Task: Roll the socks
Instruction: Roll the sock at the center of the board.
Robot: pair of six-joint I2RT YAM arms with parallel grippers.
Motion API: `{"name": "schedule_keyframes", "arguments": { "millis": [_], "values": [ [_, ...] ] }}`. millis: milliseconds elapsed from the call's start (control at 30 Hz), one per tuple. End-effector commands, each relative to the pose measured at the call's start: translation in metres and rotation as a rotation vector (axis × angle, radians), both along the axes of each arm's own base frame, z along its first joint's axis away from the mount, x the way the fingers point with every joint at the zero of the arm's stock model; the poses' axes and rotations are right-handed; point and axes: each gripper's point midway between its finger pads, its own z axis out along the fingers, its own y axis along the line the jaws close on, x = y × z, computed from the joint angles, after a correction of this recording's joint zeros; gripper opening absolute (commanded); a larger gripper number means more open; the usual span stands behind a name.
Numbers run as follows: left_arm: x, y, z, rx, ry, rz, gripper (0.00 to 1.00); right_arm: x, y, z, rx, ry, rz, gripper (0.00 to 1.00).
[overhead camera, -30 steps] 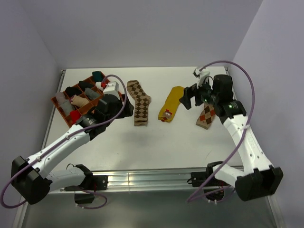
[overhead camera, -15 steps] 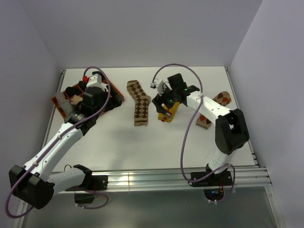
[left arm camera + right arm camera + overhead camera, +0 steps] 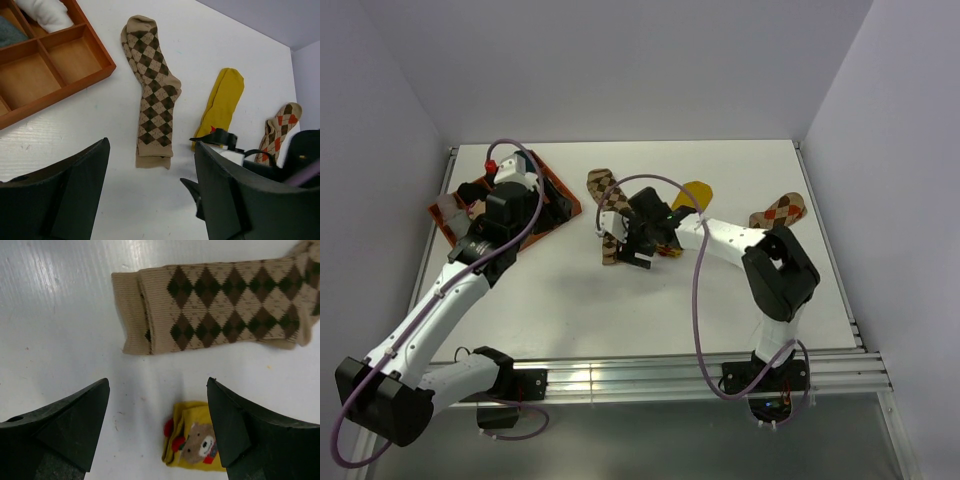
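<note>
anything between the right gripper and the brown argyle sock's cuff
Nothing visible. The open right gripper hovers beside the cuff of the brown argyle sock; the mustard sock lies on the opposite side, not between.

Top view. The right arm (image 3: pixel 720 238) lies across the brown sock (image 3: pixel 604 190) and hides most of its near half. Only the far end of the yellow sock (image 3: pixel 693 190) and a bit of its cuff show. The near end of the orange sock (image 3: pixel 780 208) is behind the same arm's elbow. The tray (image 3: pixel 563 205) is mostly under the left arm (image 3: pixel 490 225), so its contents cannot be told.

Left wrist view. The tray is cut off at the left and top edges. The white bundle (image 3: pixel 47 15) is cut off at the top and the grey bundle (image 3: pixel 9 31) at the left. The orange sock's lower end is behind black arm parts. The yellow sock's red mark is too small to make out.

Right wrist view. The brown sock runs off the right edge. Only the yellow sock's cuff shows; the rest passes behind a finger (image 3: pixel 240 430) of the right gripper (image 3: pixel 157 382).
</note>
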Motion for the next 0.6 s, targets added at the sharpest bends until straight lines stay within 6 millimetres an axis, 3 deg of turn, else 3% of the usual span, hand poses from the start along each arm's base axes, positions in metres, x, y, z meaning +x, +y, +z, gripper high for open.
{"name": "schedule_keyframes", "arguments": {
  "millis": [0, 133, 567],
  "values": [
    [-0.003, 0.004, 0.040, -0.043, -0.087, 0.003, 0.74, 0.012, 0.012, -0.005, -0.036, -0.079, 0.053, 0.86],
    [-0.005, 0.009, 0.048, -0.041, -0.107, 0.016, 0.75, 0.015, 0.022, -0.016, -0.061, -0.082, 0.084, 0.86],
    [-0.003, 0.017, 0.042, -0.010, -0.099, 0.028, 0.75, 0.013, 0.046, -0.033, -0.089, -0.096, 0.128, 0.84]
  ]
}}
